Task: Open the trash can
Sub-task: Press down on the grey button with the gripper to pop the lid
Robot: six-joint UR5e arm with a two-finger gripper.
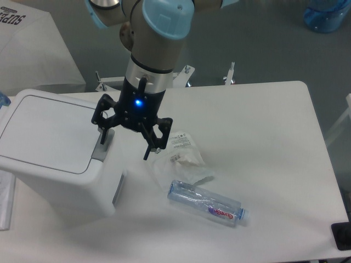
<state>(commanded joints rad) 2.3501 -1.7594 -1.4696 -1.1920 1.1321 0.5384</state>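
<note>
The trash can is a large boxy white bin at the left of the table. Its flat white lid lies closed. A grey push-button strip sits at its right rim. My gripper hangs open just right of the lid, black fingers spread. Its left finger is right above the grey strip; whether it touches it I cannot tell. Its right finger hangs over the table beside the bin.
A clear crumpled plastic bag lies on the white table just right of the gripper. A clear plastic bottle lies on its side in front of it. A blue water jug stands on the floor at the top right.
</note>
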